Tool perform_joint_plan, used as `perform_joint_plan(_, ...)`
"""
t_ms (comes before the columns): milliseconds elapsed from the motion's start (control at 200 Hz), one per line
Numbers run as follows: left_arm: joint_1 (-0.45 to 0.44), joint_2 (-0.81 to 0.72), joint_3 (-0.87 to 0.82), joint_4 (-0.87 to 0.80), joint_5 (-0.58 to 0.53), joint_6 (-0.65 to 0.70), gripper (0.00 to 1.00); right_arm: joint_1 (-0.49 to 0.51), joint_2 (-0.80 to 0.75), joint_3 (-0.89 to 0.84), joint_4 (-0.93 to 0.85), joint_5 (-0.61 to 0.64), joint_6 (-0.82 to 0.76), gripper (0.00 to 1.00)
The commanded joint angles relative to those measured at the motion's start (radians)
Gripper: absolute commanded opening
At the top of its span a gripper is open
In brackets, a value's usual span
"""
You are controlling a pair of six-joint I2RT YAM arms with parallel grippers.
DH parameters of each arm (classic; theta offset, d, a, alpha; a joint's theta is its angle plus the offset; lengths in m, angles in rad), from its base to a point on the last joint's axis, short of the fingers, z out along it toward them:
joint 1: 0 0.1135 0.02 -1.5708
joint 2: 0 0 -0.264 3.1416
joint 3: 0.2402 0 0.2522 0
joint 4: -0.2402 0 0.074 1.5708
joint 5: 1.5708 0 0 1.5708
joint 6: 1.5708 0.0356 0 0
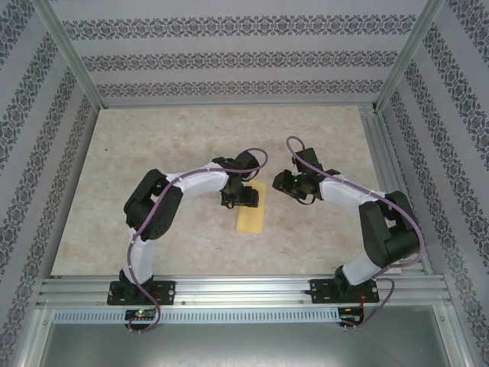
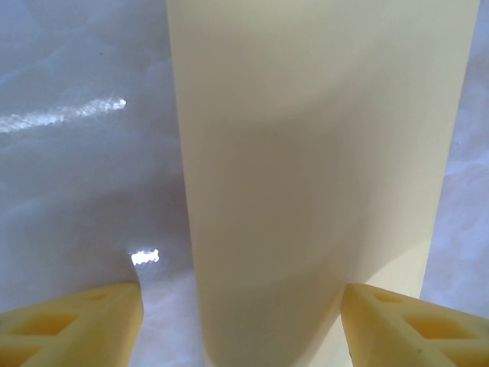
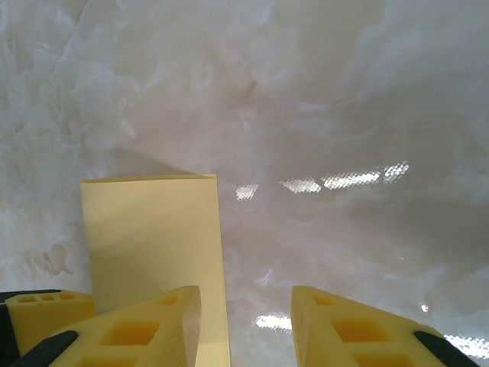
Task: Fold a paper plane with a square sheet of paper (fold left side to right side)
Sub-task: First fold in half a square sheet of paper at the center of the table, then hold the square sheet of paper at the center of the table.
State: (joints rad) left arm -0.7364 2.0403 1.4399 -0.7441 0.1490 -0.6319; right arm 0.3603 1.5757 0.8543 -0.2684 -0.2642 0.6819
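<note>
No text or label can be read, seemingly anywhere.

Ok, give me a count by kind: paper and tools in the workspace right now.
Yellow paper sheet: 1
Tools: 0
Total: 1

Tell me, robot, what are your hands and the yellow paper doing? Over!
Left hand open, straddling the paper. Right hand open, empty, beside it. Paper folded narrow, lying flat. Nothing blocking.
</note>
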Motion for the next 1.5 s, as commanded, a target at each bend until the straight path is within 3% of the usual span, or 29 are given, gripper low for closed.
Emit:
perform_joint_plan(0,-0.029,0.075,0.008,0.092,0.031,-0.014,0.72,0.014,0.011,0.008,0.024,-0.012,0.005,0.36)
perform_joint_plan(1494,-0.027,0.099,0.007,0.101,0.045,-0.015,0.71,0.045,0.048,0.005,0.055,-0.039,0.027,0.33)
